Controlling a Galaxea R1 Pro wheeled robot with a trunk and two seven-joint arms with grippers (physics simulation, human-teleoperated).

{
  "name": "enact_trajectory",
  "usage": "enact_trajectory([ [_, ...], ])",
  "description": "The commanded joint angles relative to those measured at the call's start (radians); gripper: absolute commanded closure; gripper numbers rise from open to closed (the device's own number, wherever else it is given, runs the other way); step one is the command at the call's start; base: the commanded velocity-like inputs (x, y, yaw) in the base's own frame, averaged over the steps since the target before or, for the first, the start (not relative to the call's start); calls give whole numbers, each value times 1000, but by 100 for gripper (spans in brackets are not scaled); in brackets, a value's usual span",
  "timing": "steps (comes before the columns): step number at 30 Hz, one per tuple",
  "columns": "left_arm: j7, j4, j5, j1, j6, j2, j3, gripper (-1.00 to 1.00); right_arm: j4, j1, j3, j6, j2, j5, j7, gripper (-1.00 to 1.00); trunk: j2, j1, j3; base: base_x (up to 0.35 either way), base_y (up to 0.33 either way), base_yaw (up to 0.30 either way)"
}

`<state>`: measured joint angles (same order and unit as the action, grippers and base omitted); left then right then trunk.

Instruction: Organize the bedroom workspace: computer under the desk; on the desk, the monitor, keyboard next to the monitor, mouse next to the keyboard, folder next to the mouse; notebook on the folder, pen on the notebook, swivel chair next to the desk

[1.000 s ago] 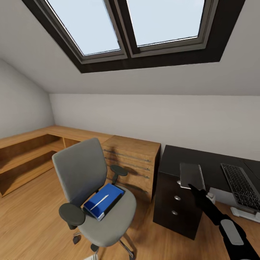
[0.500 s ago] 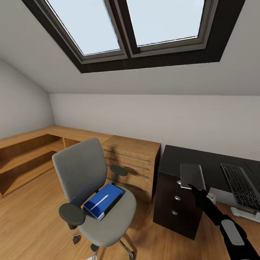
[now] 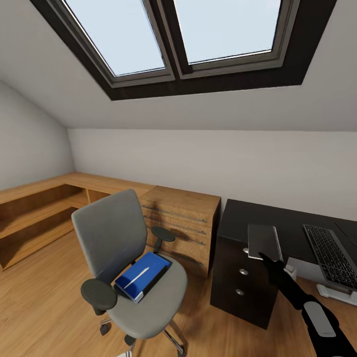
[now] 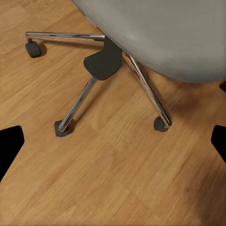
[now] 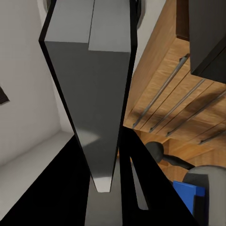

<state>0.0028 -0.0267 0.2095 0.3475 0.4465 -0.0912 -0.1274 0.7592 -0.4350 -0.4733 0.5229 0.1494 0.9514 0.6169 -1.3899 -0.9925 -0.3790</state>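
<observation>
Folder [image 3: 145, 275], bright blue with a pale pen [image 3: 136, 278] lying on it, sits on the grey swivel chair [image 3: 124, 263] seat well apart from the black tabletop [image 3: 277, 223], where the keyboard [image 3: 331, 255] lies and the right gripper [image 3: 267, 260] pinches a grey slab [image 3: 264, 241], while the left jaws hang spread above the chair's chrome base [image 4: 94, 84].

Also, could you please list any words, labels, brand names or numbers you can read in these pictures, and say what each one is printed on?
No text can be read in any view.
Flat black keyboard with dark grey keys: key legends too small to read.
Bright blue rectangular folder on the grey padded swivel chair: plain cover, no label seen.
Dark grey flat slab held in the right gripper: blank.
</observation>
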Motion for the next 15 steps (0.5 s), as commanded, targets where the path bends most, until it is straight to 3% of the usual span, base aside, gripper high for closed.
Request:
enact_trajectory([
  [1, 0, 1, -4, 1, 3, 0, -8, -100, -1, -1, -2, 8, 0, 6, 1, 100, -1, 0, -1, 0, 0, 0],
  [15, 0, 1, -3, 1, 3, 9, -8, -100, 0, 2, -2, 10, 7, 4, 59, 100, -1, 0, -1, 0, 0, 0],
])
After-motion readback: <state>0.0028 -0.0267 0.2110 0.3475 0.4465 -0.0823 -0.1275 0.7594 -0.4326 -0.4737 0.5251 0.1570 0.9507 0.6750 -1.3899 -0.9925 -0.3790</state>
